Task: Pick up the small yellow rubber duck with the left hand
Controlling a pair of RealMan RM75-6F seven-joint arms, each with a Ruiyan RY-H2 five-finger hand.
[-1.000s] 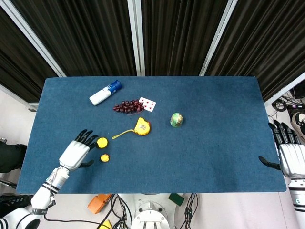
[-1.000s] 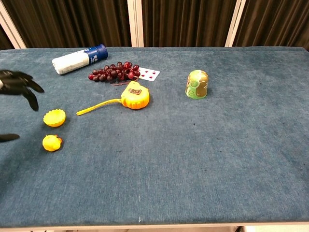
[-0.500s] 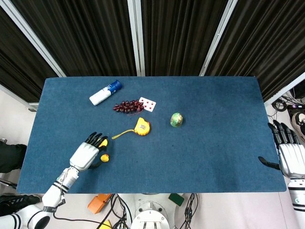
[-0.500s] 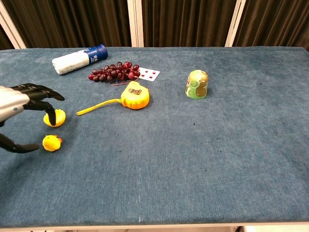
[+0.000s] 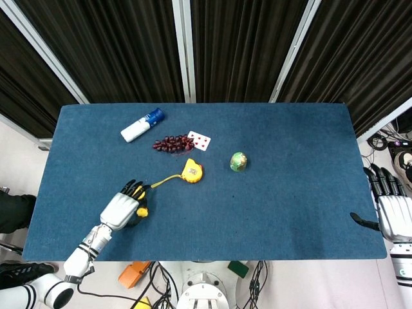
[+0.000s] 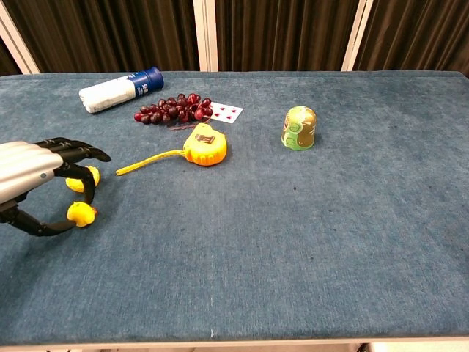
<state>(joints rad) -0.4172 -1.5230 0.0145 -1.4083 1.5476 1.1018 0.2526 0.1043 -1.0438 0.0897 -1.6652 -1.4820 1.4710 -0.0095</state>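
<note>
The small yellow rubber duck [image 6: 80,213] sits on the blue table near its front left; in the head view, the duck [image 5: 142,210] peeks out beside my fingers. My left hand [image 6: 33,180] [image 5: 123,207] arches over it, fingers curled above and the thumb reaching to its left side. The duck still rests on the cloth and the fingers are apart. My right hand [image 5: 391,209] hangs open off the table's right edge.
A yellow scalloped cap [image 6: 79,177] lies just behind the duck, partly under my fingers. Further back are a yellow tape measure [image 6: 204,147], dark grapes [image 6: 168,110], a playing card [image 6: 226,111], a white bottle [image 6: 117,89] and a green egg-shaped toy [image 6: 299,127].
My left hand has moved right from beside the cap to over the duck, its fingers and thumb now bracketing it. The right hand has stayed put.
</note>
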